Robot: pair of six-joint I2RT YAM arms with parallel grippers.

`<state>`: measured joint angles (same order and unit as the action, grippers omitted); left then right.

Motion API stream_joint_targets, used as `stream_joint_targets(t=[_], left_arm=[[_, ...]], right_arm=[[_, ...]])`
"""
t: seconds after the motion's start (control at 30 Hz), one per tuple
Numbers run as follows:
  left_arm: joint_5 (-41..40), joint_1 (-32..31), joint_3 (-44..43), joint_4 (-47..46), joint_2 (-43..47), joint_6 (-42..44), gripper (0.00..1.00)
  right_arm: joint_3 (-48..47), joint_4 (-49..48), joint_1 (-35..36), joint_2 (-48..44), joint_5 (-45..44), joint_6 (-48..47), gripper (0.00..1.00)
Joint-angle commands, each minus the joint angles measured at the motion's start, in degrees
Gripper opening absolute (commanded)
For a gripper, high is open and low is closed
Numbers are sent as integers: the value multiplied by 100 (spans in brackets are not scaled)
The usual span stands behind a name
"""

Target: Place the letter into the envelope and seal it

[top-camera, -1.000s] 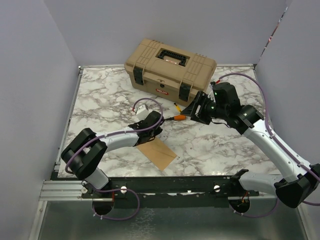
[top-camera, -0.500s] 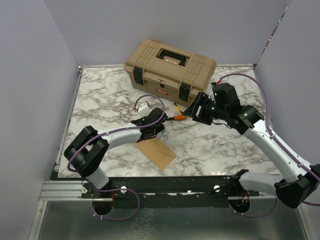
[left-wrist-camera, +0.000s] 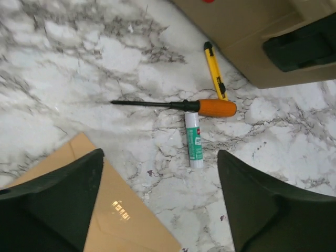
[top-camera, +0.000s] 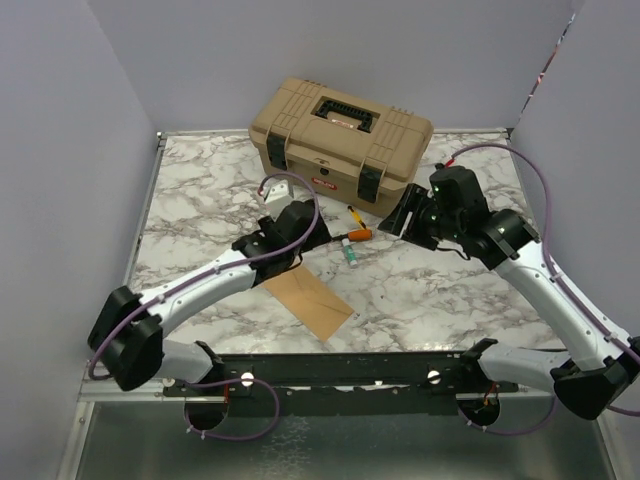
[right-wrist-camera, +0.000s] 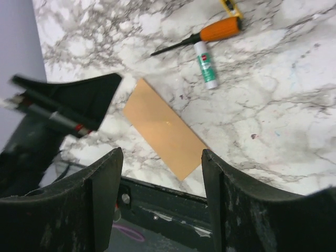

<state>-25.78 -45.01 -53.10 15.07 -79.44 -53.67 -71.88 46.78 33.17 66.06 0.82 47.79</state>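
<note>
We see one brown envelope (top-camera: 310,302) lying flat by the near edge of the marble surface (top-camera: 200,200), a little left of the middle. No separate pale letter shows, so we judge it is already inside and the sealing step is in hand. The left end effector (left-wrist-camera: 160,157) hangs open and empty just beyond the envelope, over a glue stick (left-wrist-camera: 194,139) that lies beside an orange-handled screwdriver (left-wrist-camera: 210,107). The right end effector (right-wrist-camera: 160,157) is raised, open too, and holds nothing. The next move probably calls for drawing back from the glue stick, or pressing the flap flat.
</note>
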Motion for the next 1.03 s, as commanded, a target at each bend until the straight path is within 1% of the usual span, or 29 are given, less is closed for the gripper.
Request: stream_joint_targets(t=[0.0, 0.13, 0.23, 0.27, 0.3, 0.33, 0.43, 0.53, 0.63, 0.73, 0.9, 1.0], left_arm=[[-459, -21, -510, 646, 993, 1191, 98], [-770, -15, -1308, 1775, 1631, 1731, 99], [-1174, -16, -1910, 2617, 2051, 1812, 99], [-1318, -12, -2111, 2891, 2188, 1782, 99], [-1426, -16, -2331, 3140, 2307, 1786, 99], [-1520, -14, -2535, 3354, 2438, 1794, 99], [-1753, -11, -3210, 3996, 2775, 1923, 99], [-1955, -10, -3810, 4562, 2997, 2332, 99], [-2215, -14, -4452, 5196, 3035, 2563, 99], [-2280, -16, -4984, 5601, 3035, 2623, 99], [-2304, -16, -5304, 5787, 3150, 2686, 99], [-2307, -14, -5332, 5823, 3190, 2666, 99]], right_arm=[[-487, 667, -6, -172, -1084, -225, 65], [-1382, 1199, -8, -12, -1779, -576, 66], [-1917, 1606, -3, 47, -2369, -752, 70], [-2046, 1704, -3, 43, -2509, -846, 80], [-2182, 1781, -8, 47, -2595, -963, 94], [-2299, 1856, -6, 54, -2664, -1085, 99], [-2620, 2093, -3, 25, -2847, -1242, 100], [-2955, 2363, -6, -25, -3095, -1263, 100], [-3250, 2557, -3, -86, -3186, -1349, 100], [-3473, 2721, -4, -111, -3236, -1381, 100], [-3583, 2870, -3, -172, -3162, -1357, 100], [-3649, 3186, -8, -51, -3100, -1290, 100]])
